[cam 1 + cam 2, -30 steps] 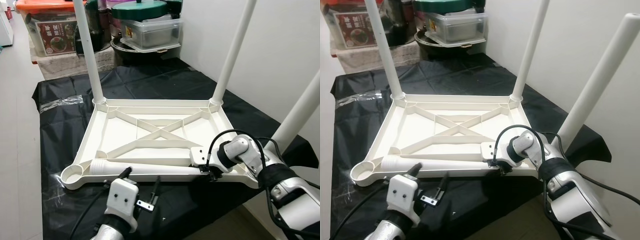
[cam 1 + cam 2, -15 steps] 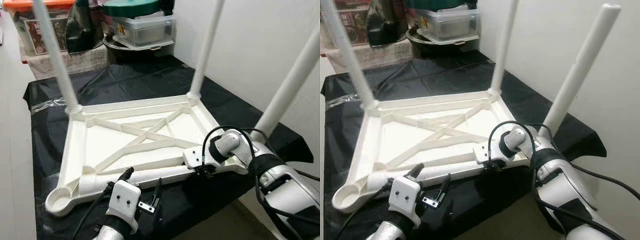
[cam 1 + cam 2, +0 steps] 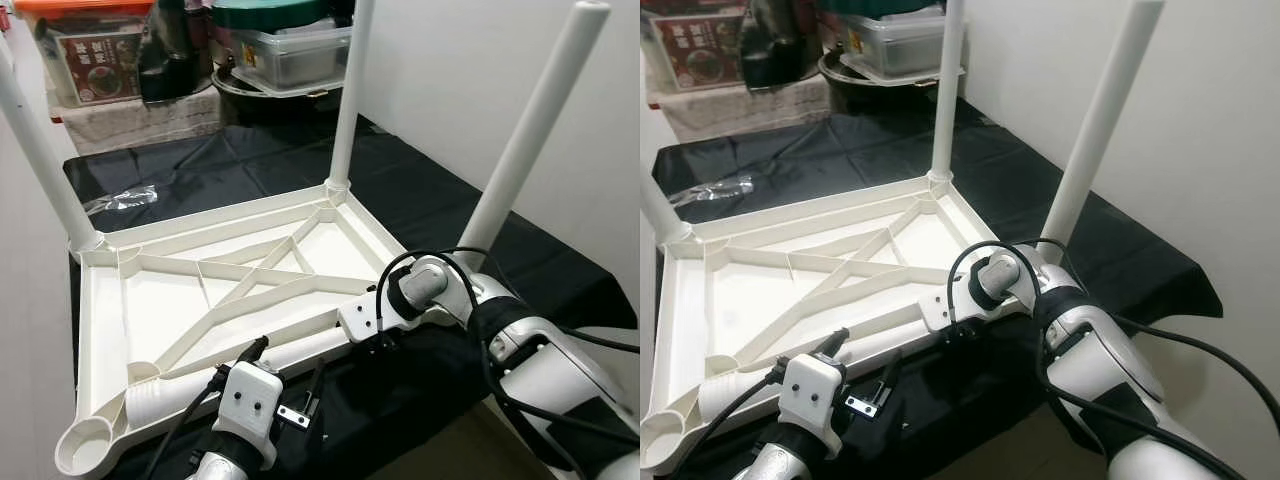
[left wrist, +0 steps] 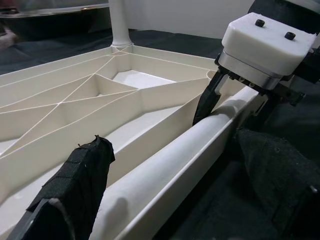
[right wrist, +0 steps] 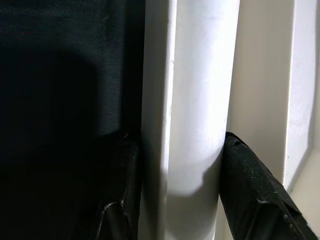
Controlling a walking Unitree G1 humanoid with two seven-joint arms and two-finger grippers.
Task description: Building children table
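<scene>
- White plastic children's tabletop [image 3: 230, 290], flipped underside up on a black sheet [image 3: 420, 190] covering a work surface, ribbed with crossing braces.
- At far left, one white leg [image 3: 35, 150] standing upright in its corner socket; an open round socket [image 3: 85, 445] at the near left corner.
- Near the bottom left, left gripper [image 3: 285, 375] reaching forward over the black sheet toward the tabletop's near edge, black fingers [image 4: 75, 185] spread wide apart on either side of the loose leg and not closed on it.
- Along that near edge, a loose white leg [image 3: 290, 350] lying on its side against the rim, its wider end pointing toward the open socket.
- Behind, in the middle, a second upright leg [image 3: 345, 100] standing in the far corner socket.
- Right of centre, right gripper [image 5: 172, 195] clamped across the lying leg near its right-hand end, one black finger [image 5: 250, 190] against the inner side of the white tube, the other outside the tabletop's rim.
- Further right, a third upright leg [image 3: 530, 130] rising beside the right arm, close to a white wall [image 3: 470, 60].
- At the back, storage boxes and a green-lidded container [image 3: 280, 45] stacked beyond the sheet.
</scene>
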